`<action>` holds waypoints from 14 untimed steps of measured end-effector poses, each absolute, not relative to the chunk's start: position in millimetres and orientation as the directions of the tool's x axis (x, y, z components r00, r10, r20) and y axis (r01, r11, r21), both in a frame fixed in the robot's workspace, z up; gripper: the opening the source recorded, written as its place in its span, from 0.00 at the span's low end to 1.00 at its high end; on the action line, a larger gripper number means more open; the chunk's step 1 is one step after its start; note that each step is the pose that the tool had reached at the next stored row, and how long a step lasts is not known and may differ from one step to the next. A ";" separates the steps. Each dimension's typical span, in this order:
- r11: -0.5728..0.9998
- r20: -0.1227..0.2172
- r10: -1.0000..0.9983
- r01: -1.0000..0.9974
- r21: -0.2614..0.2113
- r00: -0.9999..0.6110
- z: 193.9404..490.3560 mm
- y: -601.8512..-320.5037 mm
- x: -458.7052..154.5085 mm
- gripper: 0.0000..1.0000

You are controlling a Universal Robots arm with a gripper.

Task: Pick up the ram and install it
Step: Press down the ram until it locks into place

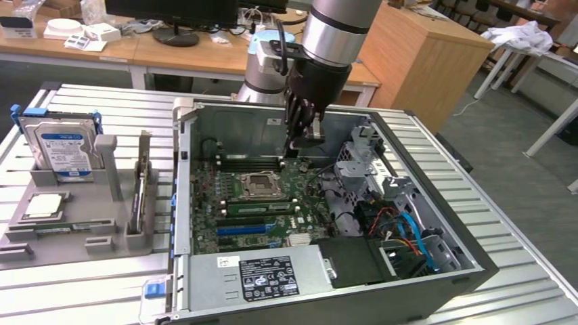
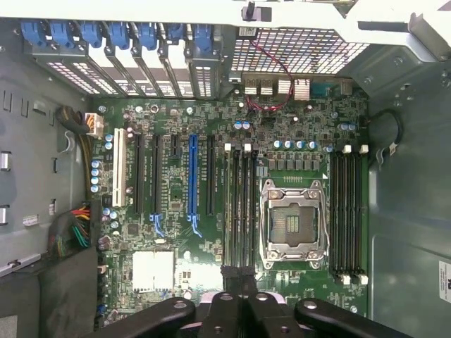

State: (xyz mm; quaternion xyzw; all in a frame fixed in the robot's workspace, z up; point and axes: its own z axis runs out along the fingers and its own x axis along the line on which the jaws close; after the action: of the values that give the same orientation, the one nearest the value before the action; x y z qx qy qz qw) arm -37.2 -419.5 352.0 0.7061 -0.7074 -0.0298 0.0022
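It was a robotics lab or electronics workshop. An opened computer case (image 1: 451, 271) lay on a ribbed metal tabletop (image 1: 81, 284) with its motherboard (image 2: 211, 211) bare. Beside it a grey fixture tray (image 1: 63, 237) held a hard drive (image 1: 61, 145) (blue-railed, standing upright). A robot arm (image 1: 339, 27) reached over the case. Behind stood wooden desks (image 1: 199, 57) with a monitor stand (image 1: 174, 35) and small boxes (image 1: 86, 34).

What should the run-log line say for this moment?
claw: shut | position: inside case, above memory slots | held: cannot tell
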 end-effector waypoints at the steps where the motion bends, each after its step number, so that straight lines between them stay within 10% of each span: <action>1: 0.001 -0.039 -0.999 -0.999 0.045 -0.003 351.9 -419.5 -37.1 0.11; 14: 0.001 -0.039 -0.999 -0.999 0.045 -0.003 352.0 -419.5 -37.1 0.11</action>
State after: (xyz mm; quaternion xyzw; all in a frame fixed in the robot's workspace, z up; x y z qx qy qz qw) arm -37.1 -419.5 352.0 0.7061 -0.7074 -0.0298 0.0022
